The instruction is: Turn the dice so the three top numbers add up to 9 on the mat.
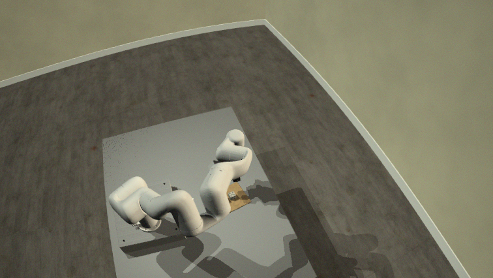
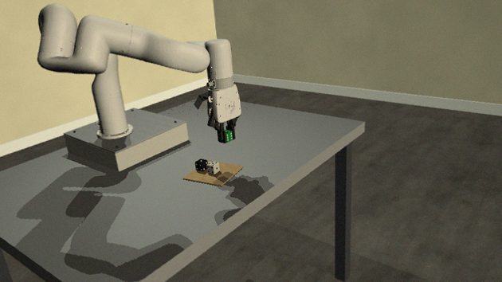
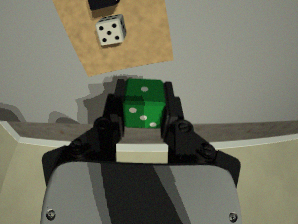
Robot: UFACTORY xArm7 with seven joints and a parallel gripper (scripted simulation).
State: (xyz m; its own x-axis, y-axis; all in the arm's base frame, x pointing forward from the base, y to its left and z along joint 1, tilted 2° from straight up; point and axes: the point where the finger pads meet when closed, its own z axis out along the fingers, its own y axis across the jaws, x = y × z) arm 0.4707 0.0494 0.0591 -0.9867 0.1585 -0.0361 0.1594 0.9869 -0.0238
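Claw grips the green die between its fingers, above the table and off the mat; in the wrist view the die shows a one and a three. Beyond it the white die rests on the mat, five up, apart from the claw. Farther off, just beside the white one, the black die sits on the mat too

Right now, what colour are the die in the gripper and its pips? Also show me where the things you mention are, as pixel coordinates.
Green die (image 2: 229,135) (image 3: 144,107), whitish pips; the wrist view shows it best.
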